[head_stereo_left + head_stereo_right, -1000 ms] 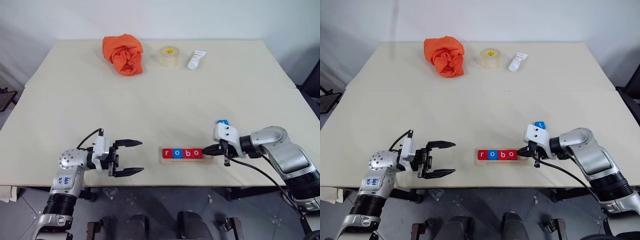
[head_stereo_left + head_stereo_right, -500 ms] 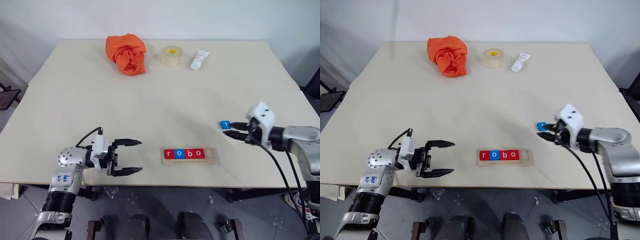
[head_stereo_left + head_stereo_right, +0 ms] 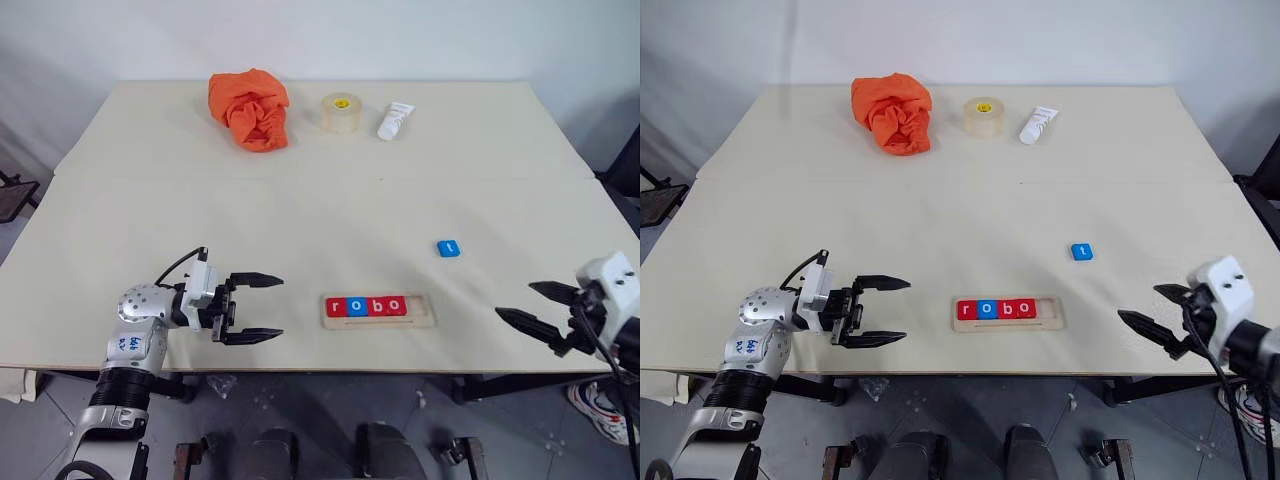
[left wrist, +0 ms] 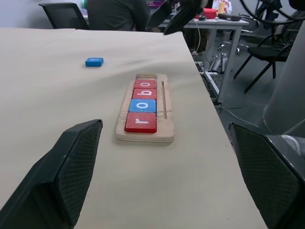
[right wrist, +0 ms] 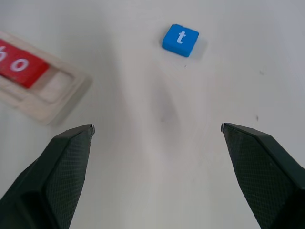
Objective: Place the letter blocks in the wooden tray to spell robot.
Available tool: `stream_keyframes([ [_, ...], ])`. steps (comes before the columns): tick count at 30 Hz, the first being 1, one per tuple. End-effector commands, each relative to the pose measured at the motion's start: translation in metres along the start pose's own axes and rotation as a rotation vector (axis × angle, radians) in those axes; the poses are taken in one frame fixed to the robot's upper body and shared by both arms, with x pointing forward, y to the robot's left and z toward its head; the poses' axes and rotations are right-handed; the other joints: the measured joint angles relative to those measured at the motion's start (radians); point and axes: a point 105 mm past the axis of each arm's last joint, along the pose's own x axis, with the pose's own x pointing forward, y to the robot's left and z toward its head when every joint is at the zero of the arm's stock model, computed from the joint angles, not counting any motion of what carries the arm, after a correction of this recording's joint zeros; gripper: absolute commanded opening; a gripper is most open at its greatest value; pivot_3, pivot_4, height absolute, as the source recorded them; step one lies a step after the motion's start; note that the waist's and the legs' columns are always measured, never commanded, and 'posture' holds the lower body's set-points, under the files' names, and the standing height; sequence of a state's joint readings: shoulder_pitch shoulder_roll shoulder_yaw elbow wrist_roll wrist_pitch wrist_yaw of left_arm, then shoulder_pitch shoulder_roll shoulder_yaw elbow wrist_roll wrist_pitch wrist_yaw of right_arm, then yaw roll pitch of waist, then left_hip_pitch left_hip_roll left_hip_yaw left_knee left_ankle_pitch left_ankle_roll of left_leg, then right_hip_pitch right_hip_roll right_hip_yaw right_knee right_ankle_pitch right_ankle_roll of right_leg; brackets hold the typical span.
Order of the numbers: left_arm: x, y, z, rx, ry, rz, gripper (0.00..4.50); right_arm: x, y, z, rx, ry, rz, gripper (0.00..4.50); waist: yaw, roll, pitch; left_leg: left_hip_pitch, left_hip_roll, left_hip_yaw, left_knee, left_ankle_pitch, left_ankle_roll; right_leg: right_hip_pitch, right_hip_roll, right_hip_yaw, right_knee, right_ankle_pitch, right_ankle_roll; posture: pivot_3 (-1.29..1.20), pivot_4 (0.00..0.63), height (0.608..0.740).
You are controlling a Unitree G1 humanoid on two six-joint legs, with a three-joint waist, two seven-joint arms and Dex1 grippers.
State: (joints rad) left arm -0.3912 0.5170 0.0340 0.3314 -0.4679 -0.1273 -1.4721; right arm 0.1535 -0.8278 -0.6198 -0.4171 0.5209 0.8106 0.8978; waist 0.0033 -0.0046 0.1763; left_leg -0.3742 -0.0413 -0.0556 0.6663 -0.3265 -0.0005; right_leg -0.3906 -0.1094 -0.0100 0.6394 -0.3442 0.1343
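1. The long pale wooden tray looks like smooth, unvarnished matt wood.
2. The red and blue square letter blocks in it, and the loose blue block, have a smooth satin finish.
3. The wide beige table is matt.
4. The crumpled orange cloth is soft fabric.
5. The roll of clear tape is glossy.
6. The black gripper fingers carry textured pads.

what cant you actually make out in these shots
- White tube at the table's far edge: its print is too small to read in the eye views.
- Tape roll: the yellow mark on its core is too small to make out.
- Orange cloth: bunched up, so anything under it is hidden.
- Wooden tray: the right wrist view's edge cuts it off, leaving one tile readable.
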Motion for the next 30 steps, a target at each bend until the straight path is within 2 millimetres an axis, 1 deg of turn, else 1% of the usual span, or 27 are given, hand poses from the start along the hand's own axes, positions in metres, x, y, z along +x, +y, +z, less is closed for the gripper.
stream_keyframes([
  [1, -0.002, 0.003, 0.006, 0.030, -0.010, -0.004, 4.50, -0.005, 0.007, 0.011, -0.003, -0.052, -0.010, 4.47, -0.002, 0.000, 0.000, 0.000, 0.000, 0.000, 0.000, 0.000, 0.000, 0.000, 0.000, 0.000, 0.000, 0.000, 0.000, 0.00, 0.150, 0.740],
  [3, -0.001, 0.003, 0.007, 0.032, -0.012, -0.008, 4.50, 0.009, 0.007, 0.015, 0.009, -0.077, -0.030, 4.47, -0.004, 0.000, 0.000, 0.001, 0.000, 0.001, 0.000, 0.000, 0.000, 0.000, 0.000, 0.001, 0.000, 0.000, 0.000, 0.00, 0.150, 0.740],
  [6, 0.002, 0.002, 0.008, 0.037, -0.017, -0.011, 4.50, 0.036, -0.002, 0.024, 0.024, -0.120, -0.081, 4.47, -0.010, 0.000, 0.000, 0.003, 0.001, 0.004, 0.000, 0.000, 0.000, 0.000, 0.000, 0.002, 0.000, 0.000, 0.000, 0.00, 0.150, 0.740],
  [8, 0.003, 0.002, 0.008, 0.039, -0.019, -0.012, 4.50, 0.048, -0.003, 0.029, 0.023, -0.135, -0.078, 4.47, -0.006, 0.000, 0.000, 0.003, 0.001, 0.004, -0.001, 0.002, 0.000, 0.000, 0.000, 0.002, 0.001, 0.000, -0.001, 0.00, 0.150, 0.740],
  [11, 0.003, 0.001, 0.009, 0.044, -0.017, -0.014, 4.50, 0.080, -0.009, 0.037, 0.029, -0.152, -0.091, 4.47, -0.006, 0.000, 0.000, 0.003, 0.000, 0.004, -0.001, 0.001, 0.000, -0.002, -0.001, 0.003, 0.003, 0.000, -0.001, 0.00, 0.150, 0.740],
  [15, 0.003, 0.001, 0.010, 0.052, -0.016, -0.006, 4.50, 0.107, -0.023, 0.039, 0.030, -0.141, -0.149, 4.47, -0.004, 0.000, 0.000, 0.002, 0.000, 0.004, -0.001, 0.001, 0.000, -0.003, -0.001, 0.002, 0.004, 0.000, 0.000, 0.00, 0.150, 0.740],
  [17, 0.001, -0.001, 0.010, 0.055, -0.015, 0.001, 4.50, 0.124, -0.028, 0.041, 0.042, -0.147, -0.171, 4.47, -0.007, 0.000, 0.000, 0.002, 0.000, 0.003, -0.001, 0.001, 0.000, -0.003, -0.001, 0.001, 0.003, 0.000, 0.000, 0.00, 0.150, 0.740],
  [18, 0.001, -0.003, 0.010, 0.055, -0.015, 0.004, 4.50, 0.132, -0.027, 0.043, 0.047, -0.154, -0.165, 4.47, -0.009, 0.000, 0.000, 0.002, 0.000, 0.004, -0.001, 0.001, 0.000, -0.003, -0.001, 0.001, 0.003, 0.001, 0.000, 0.00, 0.150, 0.740],
  [19, 0.001, -0.004, 0.011, 0.056, -0.014, 0.005, 4.50, 0.137, -0.027, 0.045, 0.050, -0.158, -0.159, 4.47, -0.011, 0.000, 0.000, 0.002, -0.001, 0.004, -0.001, 0.001, 0.000, -0.003, -0.002, 0.001, 0.003, 0.001, 0.000, 0.00, 0.150, 0.740],
  [22, 0.000, -0.007, 0.011, 0.053, -0.014, 0.017, 4.50, 0.148, -0.026, 0.038, 0.057, -0.130, -0.159, 4.47, -0.011, 0.000, 0.000, 0.002, 0.000, 0.004, -0.002, 0.001, 0.000, -0.003, -0.001, 0.001, 0.004, 0.001, 0.000, 0.00, 0.150, 0.740],
  [27, -0.001, -0.010, 0.010, 0.050, -0.012, 0.032, 4.50, 0.158, -0.029, 0.025, 0.076, -0.089, -0.201, 4.47, -0.010, 0.000, 0.000, 0.002, 0.000, 0.004, -0.001, 0.001, 0.000, -0.003, -0.002, 0.001, 0.003, 0.001, 0.000, 0.00, 0.150, 0.740],
  [29, -0.002, -0.011, 0.010, 0.048, -0.011, 0.039, 4.50, 0.157, -0.030, 0.023, 0.092, -0.088, -0.221, 4.10, -0.009, 0.000, 0.000, 0.002, 0.000, 0.004, -0.001, 0.001, 0.000, -0.003, -0.002, 0.001, 0.004, 0.001, 0.000, 0.00, 0.150, 0.740],
  [30, -0.002, -0.012, 0.010, 0.046, -0.010, 0.040, 4.50, 0.156, -0.029, 0.023, 0.091, -0.097, -0.220, 3.83, -0.009, 0.000, 0.000, 0.002, 0.000, 0.004, -0.001, 0.001, 0.000, -0.003, -0.002, 0.001, 0.004, 0.001, 0.000, 0.00, 0.150, 0.740],
])
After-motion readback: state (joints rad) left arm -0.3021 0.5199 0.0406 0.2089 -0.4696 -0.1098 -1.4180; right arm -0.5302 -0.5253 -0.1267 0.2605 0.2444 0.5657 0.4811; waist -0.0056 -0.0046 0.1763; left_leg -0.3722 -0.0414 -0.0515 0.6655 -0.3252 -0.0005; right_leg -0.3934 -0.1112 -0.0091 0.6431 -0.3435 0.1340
